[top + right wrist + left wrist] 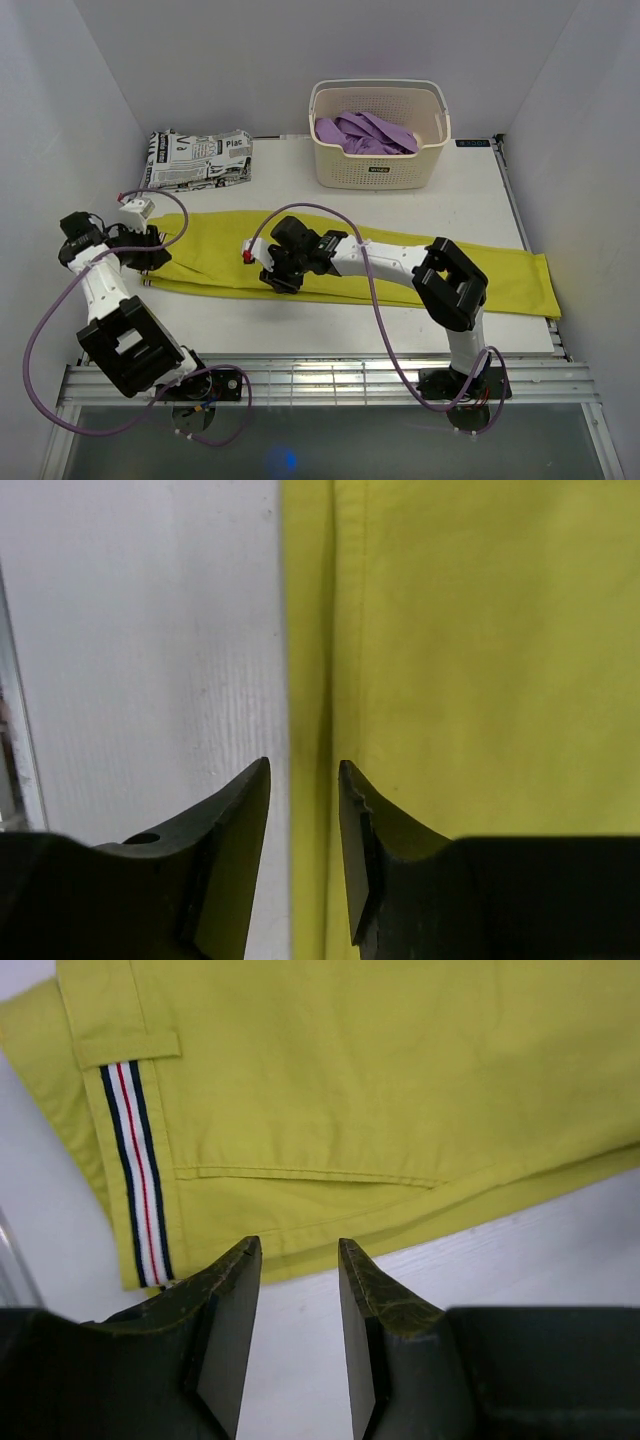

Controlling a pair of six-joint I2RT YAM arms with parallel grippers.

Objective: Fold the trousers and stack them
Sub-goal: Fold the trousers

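White walls close in on three sides of the white table (330, 322), where the trousers (215, 255) lie flat and at full length. They run from the 9 o'clock edge to the 4 o'clock corner, with the waist end at 9 o'clock. A cream basket (376, 172) holding a purple garment (365, 132) stands at 12 o'clock. A folded newspaper-print garment (200, 158) lies at 10 o'clock, well apart from the yellow cloth.

My left hand (152, 262) hangs at the waist end. From its wrist camera, the left hand (300, 1250) has its fingers partly apart with nothing between them. Their tips are over the near edge of the trousers (400, 1090). At 10 o'clock from the tips, a navy, white and red striped tape (140, 1180) runs along the waistband from a belt loop (130, 1048). A pocket seam (310, 1175) crosses at 12 o'clock.

My right hand (272, 270) reaches across to the near long edge of the trousers, toward the waist end. Seen from its wrist, the right hand (305, 770) is also partly apart and holds nothing. The cloth's edge runs toward 12 o'clock from the gap, with table (150, 630) on the 9 o'clock side and trousers (480, 680) on the 3 o'clock side. I cannot tell whether either hand touches the surface.
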